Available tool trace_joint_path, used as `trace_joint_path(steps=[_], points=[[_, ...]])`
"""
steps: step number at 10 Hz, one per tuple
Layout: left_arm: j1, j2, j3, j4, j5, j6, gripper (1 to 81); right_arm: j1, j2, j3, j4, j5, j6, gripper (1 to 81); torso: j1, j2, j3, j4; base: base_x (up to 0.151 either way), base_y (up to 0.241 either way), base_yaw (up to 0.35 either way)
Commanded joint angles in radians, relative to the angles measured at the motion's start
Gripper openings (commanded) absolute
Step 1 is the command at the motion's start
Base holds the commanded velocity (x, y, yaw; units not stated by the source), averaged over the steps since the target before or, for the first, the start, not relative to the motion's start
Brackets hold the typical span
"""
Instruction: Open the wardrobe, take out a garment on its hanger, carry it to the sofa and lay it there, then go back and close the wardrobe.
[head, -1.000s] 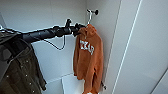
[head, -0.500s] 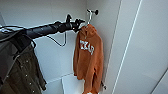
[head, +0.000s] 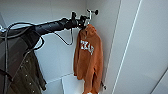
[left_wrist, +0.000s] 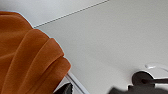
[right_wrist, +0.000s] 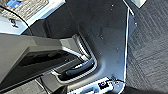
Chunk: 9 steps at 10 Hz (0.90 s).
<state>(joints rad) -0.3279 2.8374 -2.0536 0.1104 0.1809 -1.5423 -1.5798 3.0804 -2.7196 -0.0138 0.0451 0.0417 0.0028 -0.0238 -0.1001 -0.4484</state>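
Left claw (head: 85, 21) seemingly at one hanger (head: 88, 15)

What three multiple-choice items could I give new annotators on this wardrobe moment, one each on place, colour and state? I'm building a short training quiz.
1. Where does the hooded sweatshirt hang?
A. inside the wardrobe, near its right wall
B. on a sofa
C. on a chair back

2. What colour is the lettering on its chest?
A. black
B. white
C. yellow

3. How does the wardrobe stand?
A. shut
B. open
C. tipped over

Key:
1 A, the head view shows it hanging beside the white inner wall, with the left claw up at its hanger.
2 B, the letters show white against the rust-orange fleece.
3 B, the white interior and an olive jacket are visible.
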Motion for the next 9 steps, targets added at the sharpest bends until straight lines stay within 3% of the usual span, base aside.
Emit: trace_joint_path(steps=[1,5,9], points=[[-0.196,0.021,-0.014,-0.003,-0.009,-0.013,81.1,0.030,0.005,-0.003,0.008,-0.060,-0.003,81.1,0.000,0.000,0.000,0.000,0.000,0.000,0.000],[-0.185,0.019,-0.002,-0.003,-0.009,-0.142,81.1,0.034,0.019,-0.017,0.005,-0.062,-0.005,81.1,0.000,0.000,0.000,0.000,0.000,0.000,0.000],[-0.161,0.100,-0.121,0.015,-0.024,-0.153,81.1,0.028,0.049,-0.058,0.003,-0.062,-0.006,81.1,0.000,0.000,0.000,0.000,0.000,0.000,0.000]])
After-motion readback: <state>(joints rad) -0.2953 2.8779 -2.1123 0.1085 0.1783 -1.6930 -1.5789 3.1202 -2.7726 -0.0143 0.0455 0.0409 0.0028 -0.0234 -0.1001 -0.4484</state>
